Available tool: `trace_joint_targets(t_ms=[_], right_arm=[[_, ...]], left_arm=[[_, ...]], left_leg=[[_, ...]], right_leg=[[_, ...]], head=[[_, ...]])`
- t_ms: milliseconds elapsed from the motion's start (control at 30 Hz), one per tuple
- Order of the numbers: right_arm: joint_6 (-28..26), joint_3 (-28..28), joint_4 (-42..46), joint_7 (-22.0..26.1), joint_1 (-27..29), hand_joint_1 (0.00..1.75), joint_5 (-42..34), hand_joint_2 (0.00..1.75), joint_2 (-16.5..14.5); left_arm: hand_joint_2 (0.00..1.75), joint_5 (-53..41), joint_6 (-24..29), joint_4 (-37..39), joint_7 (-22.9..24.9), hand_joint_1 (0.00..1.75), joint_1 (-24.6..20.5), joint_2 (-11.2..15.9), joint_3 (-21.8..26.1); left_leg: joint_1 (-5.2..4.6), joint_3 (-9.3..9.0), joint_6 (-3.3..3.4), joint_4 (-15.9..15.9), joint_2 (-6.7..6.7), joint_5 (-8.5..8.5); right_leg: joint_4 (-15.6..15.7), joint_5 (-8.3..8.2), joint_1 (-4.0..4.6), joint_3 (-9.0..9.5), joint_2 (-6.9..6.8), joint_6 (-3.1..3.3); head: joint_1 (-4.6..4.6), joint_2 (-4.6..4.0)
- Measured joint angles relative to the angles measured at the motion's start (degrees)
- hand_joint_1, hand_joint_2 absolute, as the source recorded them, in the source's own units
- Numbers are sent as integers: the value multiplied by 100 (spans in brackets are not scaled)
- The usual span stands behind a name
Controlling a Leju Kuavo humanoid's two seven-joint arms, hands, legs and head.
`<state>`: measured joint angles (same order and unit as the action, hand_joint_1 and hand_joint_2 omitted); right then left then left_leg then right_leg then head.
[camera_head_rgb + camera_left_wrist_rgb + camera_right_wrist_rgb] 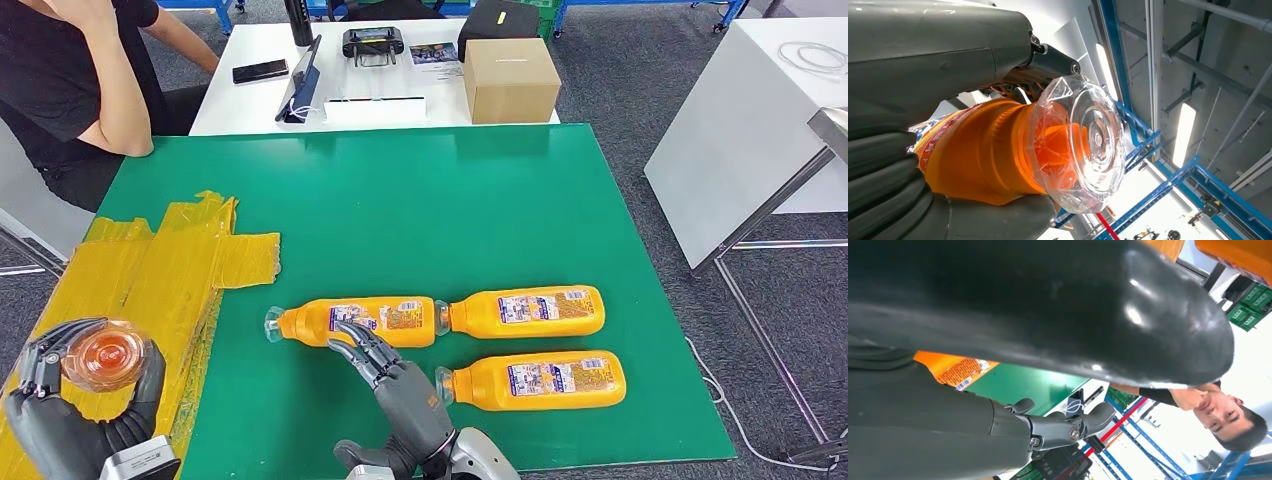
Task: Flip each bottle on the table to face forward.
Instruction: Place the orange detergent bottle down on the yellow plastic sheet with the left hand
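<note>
Three bottles lie on the green mat: a near-left bottle (355,321), a far bottle (527,311) cap-to-base beside it, and a front bottle (535,381) closest to the robot. A fourth, the held bottle (103,360), sits in the left hand (70,405), its clear cap pointing up at the head camera; the left wrist view shows the fingers wrapped round its orange body.

The right hand (385,372) grasps nothing, its fingers spread and resting on or just above the near-left bottle; contact is unclear.

The step in hand looks like laying down the left hand's bottle. Next, the right hand likely stays open and idle, while the left hand sets its bottle down on the yellow taped cardboard.
</note>
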<state>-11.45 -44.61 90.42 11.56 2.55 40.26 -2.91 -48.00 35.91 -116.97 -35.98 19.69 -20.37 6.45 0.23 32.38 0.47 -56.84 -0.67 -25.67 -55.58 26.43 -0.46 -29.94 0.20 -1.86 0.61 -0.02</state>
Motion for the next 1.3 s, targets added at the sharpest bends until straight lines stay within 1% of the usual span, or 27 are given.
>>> trace_joint_targets(t_ms=[533,567,600,700,733,833,867,933,1000,1033,1133,1300], right_arm=[[0,0,0,0,0,0,0,0,0],[0,-1,0,1,0,0,-4,0,1],[0,-13,9,5,5,0,-39,0,16],[3,-77,62,39,41,0,-206,0,101],[9,-92,73,51,49,0,-246,0,121],[50,-125,83,92,56,0,-339,0,154],[87,-132,83,120,55,0,-372,0,159],[205,-140,81,193,43,0,-441,0,161],[326,-148,79,245,23,0,-499,0,152],[368,-151,76,259,15,0,-516,0,146],[439,-153,61,289,-7,0,-533,0,131],[528,-153,23,353,-37,0,-549,0,101]], left_arm=[[175,0,0,31,0,175,-4,0,6],[175,-111,60,43,52,175,-5,0,9],[175,-490,154,121,138,175,-35,1,50],[175,-2081,383,534,424,175,-204,2,332],[175,-2406,385,667,479,175,-249,2,426],[175,-3075,373,1093,676,175,-354,4,644],[175,-3276,351,1281,834,175,-400,27,703],[175,-3686,319,1860,1347,175,-548,173,784],[175,-3937,327,2575,1786,175,-693,422,835],[175,-3978,342,2878,1874,175,-747,537,866],[175,-4018,391,3441,1894,175,-888,754,952],[175,-4094,408,3916,1894,175,-1021,921,1016]], left_leg=[[0,0,0,0,0,0],[0,0,0,0,0,0],[0,0,0,0,0,0],[0,0,0,0,0,0],[0,0,0,0,0,0],[0,0,0,0,0,0],[0,0,0,0,0,0],[0,-1,0,0,2,0],[3,0,-1,1,-3,0],[5,1,-1,1,-6,1],[5,1,-3,1,2,3],[5,3,-3,1,8,3]], right_leg=[[0,0,0,1,0,0],[0,0,0,0,0,0],[0,0,0,0,0,0],[0,0,0,1,-1,0],[0,0,0,1,-1,0],[0,0,0,1,-1,0],[0,0,0,2,-1,0],[0,0,-1,4,-2,0],[-1,0,2,3,0,1],[-1,-1,4,2,2,1],[-2,1,5,3,-7,2],[-2,1,3,4,-11,2]], head=[[-1,0],[-1,0],[0,0],[1,0],[1,0],[0,0],[0,0],[0,0],[1,0],[1,0],[0,0],[1,0]])
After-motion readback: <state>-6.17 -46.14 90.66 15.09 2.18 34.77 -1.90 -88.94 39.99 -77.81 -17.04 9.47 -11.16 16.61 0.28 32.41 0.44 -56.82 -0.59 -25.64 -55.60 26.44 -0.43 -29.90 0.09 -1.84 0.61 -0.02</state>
